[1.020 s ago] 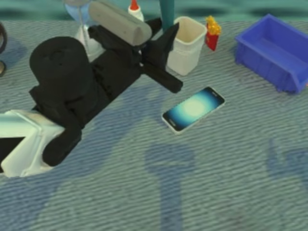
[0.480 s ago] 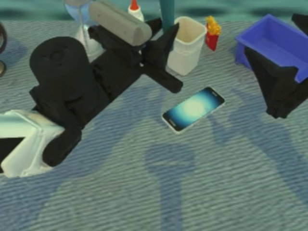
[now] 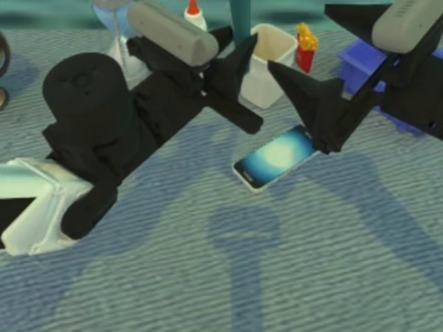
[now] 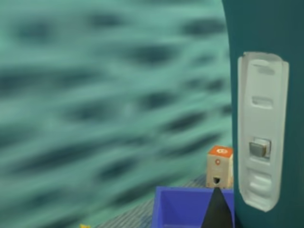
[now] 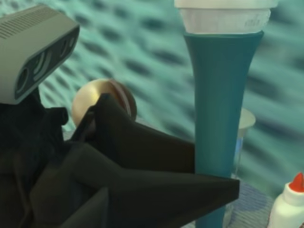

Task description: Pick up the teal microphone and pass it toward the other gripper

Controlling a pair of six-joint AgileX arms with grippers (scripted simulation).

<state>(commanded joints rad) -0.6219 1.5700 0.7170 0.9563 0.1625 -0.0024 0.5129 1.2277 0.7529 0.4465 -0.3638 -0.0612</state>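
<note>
1. The left tool (image 3: 239,66) sits toward 12 o'clock on the surface (image 3: 208,277), its pointed fingers closed on the handle of the teal microphone (image 3: 241,17).
2. The microphone stands upright in that grip, lifted off the surface; in the right wrist view its teal handle (image 5: 221,118) rises to a pale mesh head at the top.
3. In the left wrist view the white switch strip (image 4: 261,130) runs along the handle, very close to the camera.
4. The right tool (image 3: 325,76) reaches in from about 2 o'clock with its fingers spread wide and holding nothing, apart from the microphone.
5. A white cup (image 3: 270,66) stands between the two tools.
6. A phone (image 3: 273,160) with a lit screen lies near the centre, partly under the right tool's lower finger.
7. A blue bin (image 3: 360,66) sits at 2 o'clock, and a glue bottle (image 3: 194,14) stands at 12 o'clock.
</note>
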